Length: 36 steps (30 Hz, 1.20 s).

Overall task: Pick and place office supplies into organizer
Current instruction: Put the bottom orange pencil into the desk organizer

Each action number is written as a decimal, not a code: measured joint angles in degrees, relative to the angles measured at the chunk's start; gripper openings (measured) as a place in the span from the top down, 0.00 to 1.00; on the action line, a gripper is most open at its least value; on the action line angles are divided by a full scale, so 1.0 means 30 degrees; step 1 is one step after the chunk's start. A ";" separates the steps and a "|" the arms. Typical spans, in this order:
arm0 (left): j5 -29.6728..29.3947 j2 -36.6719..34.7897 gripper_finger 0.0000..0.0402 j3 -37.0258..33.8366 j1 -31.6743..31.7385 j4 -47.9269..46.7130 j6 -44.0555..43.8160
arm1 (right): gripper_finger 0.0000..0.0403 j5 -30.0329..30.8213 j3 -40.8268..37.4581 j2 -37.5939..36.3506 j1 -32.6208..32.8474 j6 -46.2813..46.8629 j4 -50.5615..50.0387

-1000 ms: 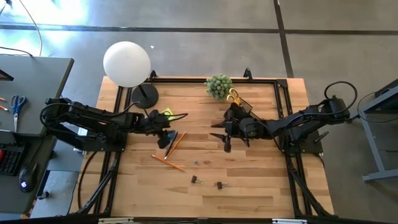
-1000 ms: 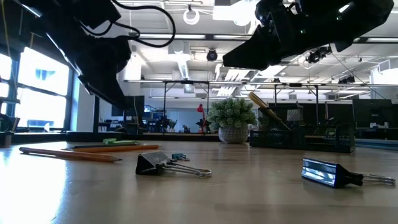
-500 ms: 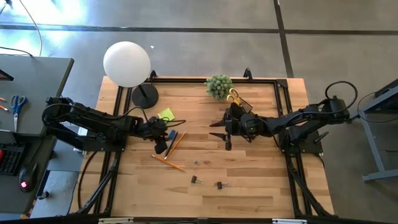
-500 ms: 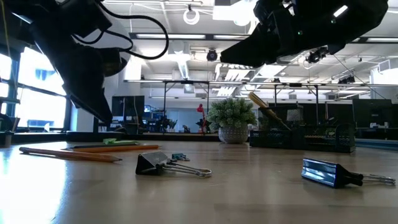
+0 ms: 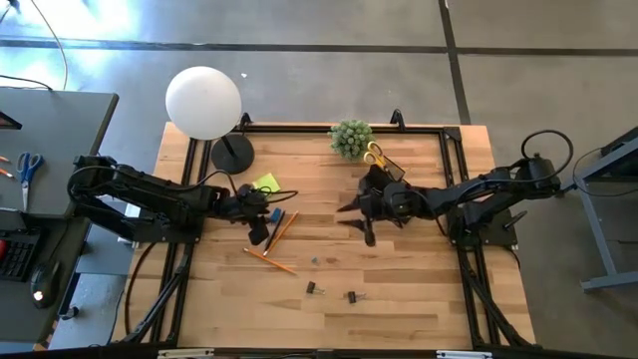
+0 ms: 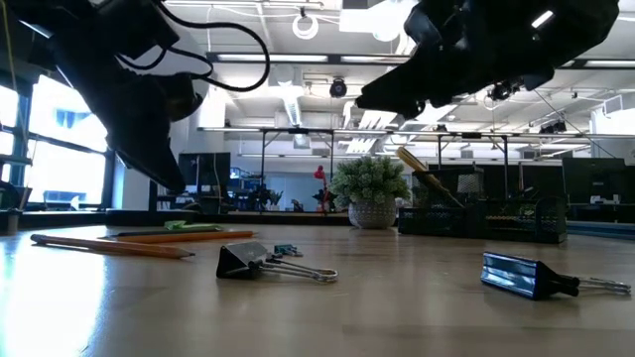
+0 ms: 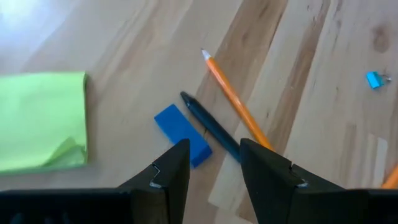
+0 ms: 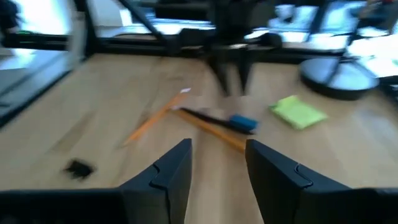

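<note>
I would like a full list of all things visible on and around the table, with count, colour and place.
sticky-note pad: one, lime-green, table's left part beside the lamp base
blue block: one, beside the dark pen
dark pen: one, between block and orange pencil
orange pencils: two or more, left of centre
binder clips: two, dark, near front
organizer: one, black, at rear
yellow-handled scissors: one, standing in organizer
plant: one, green, rear
lamp: one, white globe, black base
left tool: open, above block and pen
right tool: open, mid-table
</note>
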 joint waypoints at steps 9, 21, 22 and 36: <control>0.2152 0.0000 0.68 0.0000 -0.0007 0.3313 0.3400 | 0.64 -0.0741 0.0000 0.1867 0.0691 0.0342 0.1181; 0.3849 0.1177 0.68 0.0015 -0.2166 0.7697 0.7473 | 0.63 -0.2100 0.0007 0.3021 0.1126 0.1788 0.0107; 0.4046 0.1430 0.68 0.0015 -0.2418 0.8160 0.7687 | 0.63 -0.2109 0.0007 0.3021 0.1326 0.1799 -0.0213; 0.5228 0.4159 0.68 0.0007 -0.6206 0.6280 0.6917 | 0.62 -0.0344 0.0007 0.3028 0.2283 0.1937 -0.0199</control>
